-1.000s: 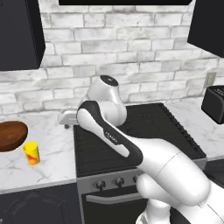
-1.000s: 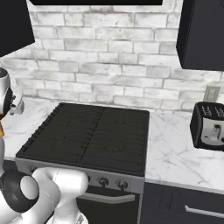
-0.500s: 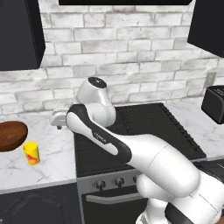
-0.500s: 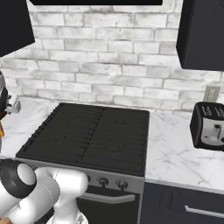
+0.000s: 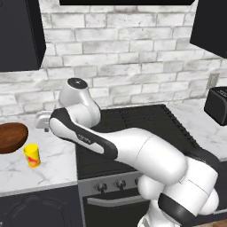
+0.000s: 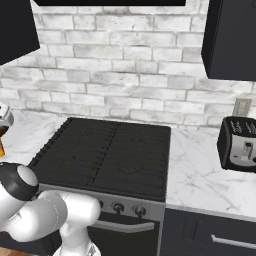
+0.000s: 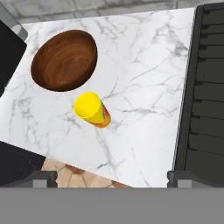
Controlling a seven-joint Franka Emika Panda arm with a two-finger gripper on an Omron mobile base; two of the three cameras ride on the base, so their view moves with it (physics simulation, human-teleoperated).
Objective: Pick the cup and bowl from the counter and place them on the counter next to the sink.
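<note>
The yellow cup (image 7: 92, 109) with its red-orange pattern stands on the white marble counter (image 7: 140, 87), just in front of the dark wooden bowl (image 7: 64, 60). In the left base view the bowl (image 5: 9, 137) sits at the far left with the cup (image 5: 32, 155) beside it. My gripper (image 5: 42, 120) hovers above the counter, right of both and touching neither. It looks down at them in the hand view, where the gripper (image 7: 116, 178) is open, fingertips (image 7: 40, 178) far apart and nothing between them. The hand (image 6: 4, 116) also pokes in at the right base view's left edge.
The black stovetop (image 5: 133, 128) lies right of the counter, and its edge (image 7: 210, 87) runs down the hand view's right side. A toaster (image 6: 239, 144) stands on the far right counter. A dark grey-rimmed shape (image 7: 8, 48) cuts in left of the bowl; I cannot tell if it is the sink.
The arm has swung left, carrying the gripper from the stove's left edge out over the marble counter, closer to the cup and bowl. Cup and bowl have not moved.
</note>
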